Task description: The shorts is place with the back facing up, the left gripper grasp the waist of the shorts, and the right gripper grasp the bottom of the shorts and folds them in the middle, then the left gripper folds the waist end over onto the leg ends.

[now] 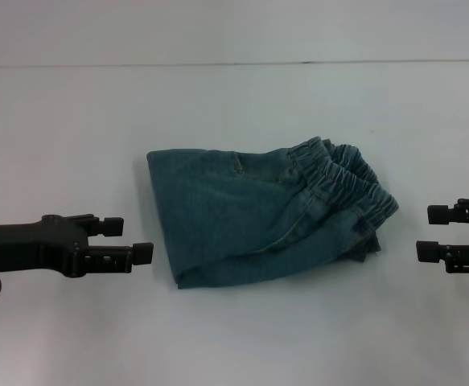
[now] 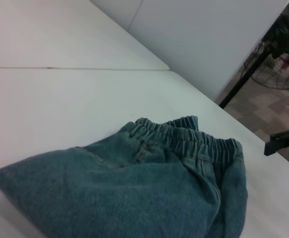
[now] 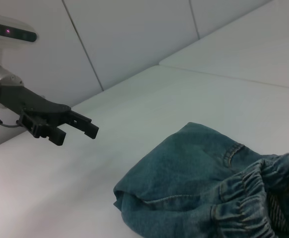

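The shorts (image 1: 258, 213) lie folded in a compact bundle at the middle of the white table. Their elastic waist (image 1: 347, 181) is bunched at the bundle's right end, on top. A smooth edge forms the left end; I cannot make out the leg ends or the bottom of the shorts. My left gripper (image 1: 129, 240) hovers open just left of the bundle, touching nothing. My right gripper (image 1: 429, 232) stands open to the right, apart from the waist. The left wrist view shows the shorts (image 2: 134, 193) close up; the right wrist view shows the shorts (image 3: 194, 178) and the left gripper (image 3: 79, 135) beyond them.
A seam (image 1: 218, 64) runs across the table (image 1: 234, 338) behind the shorts. Beyond the table's far edge in the left wrist view stands a fan (image 2: 283, 64) on the floor. White wall panels rise behind the table.
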